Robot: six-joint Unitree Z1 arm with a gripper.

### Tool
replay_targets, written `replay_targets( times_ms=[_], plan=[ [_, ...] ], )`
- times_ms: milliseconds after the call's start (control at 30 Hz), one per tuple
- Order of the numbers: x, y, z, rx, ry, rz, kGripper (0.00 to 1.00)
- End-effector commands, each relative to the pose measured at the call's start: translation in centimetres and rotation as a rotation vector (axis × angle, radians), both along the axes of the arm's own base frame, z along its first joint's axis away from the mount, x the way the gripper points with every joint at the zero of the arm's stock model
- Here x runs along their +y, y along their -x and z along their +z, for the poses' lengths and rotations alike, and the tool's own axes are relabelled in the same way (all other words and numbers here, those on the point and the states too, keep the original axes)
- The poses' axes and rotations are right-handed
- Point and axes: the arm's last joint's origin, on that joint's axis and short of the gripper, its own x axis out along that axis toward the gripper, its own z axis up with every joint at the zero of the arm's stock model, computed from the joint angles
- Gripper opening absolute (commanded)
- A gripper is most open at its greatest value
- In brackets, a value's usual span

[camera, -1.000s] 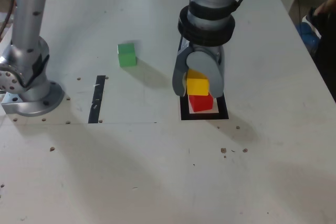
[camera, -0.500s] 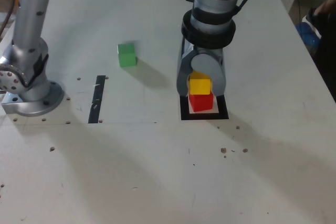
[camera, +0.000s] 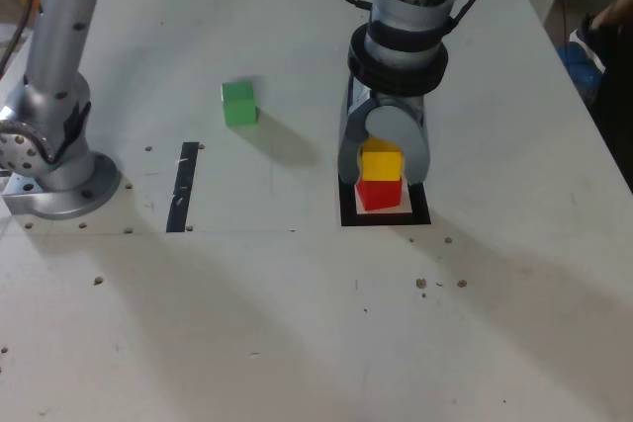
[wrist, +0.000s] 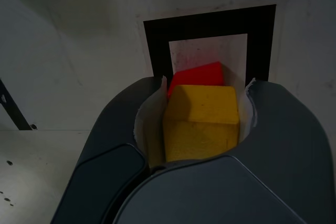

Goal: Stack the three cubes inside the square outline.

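Inside the square outline [camera: 346,207] on the white tabletop [camera: 297,323], the red cube [camera: 378,194] sits on the white centre with the yellow cube [camera: 381,162] resting on top of it. The claw [camera: 383,157] comes down from above and brackets the yellow cube — in the wrist view its two curved fingers [wrist: 113,145] lie against both sides of the yellow cube [wrist: 202,121], so it appears clenched on it, with the red cube [wrist: 197,74] peeking out beneath and the black frame [wrist: 157,45] around it. The green cube [camera: 238,104] stands alone on the tabletop, well apart from the stack, toward the exterior view's left. A thin black tape strip [camera: 182,187] lies nearer the arm's grey base [camera: 49,160] — left of centre in the exterior view.
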Motion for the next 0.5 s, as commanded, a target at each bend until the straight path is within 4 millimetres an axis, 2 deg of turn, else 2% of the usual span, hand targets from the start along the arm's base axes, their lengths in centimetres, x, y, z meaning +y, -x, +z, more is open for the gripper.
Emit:
replay_targets(
  times_ms=[0,133,233,333,467],
  plan=[
    [0.0,-0.1,-0.3,0.004,0.003,-0.009,0.54],
    [0.0,-0.1,-0.4,0.008,0.007,-0.019,0.78],
    [0.0,-0.1,-0.4,0.011,0.008,-0.021,0.9],
    [0.0,0.0,-0.3,0.01,0.009,-0.021,0.97],
    [0.1,0.4,0.6,-0.01,0.008,-0.018,0.99]
  ],
)
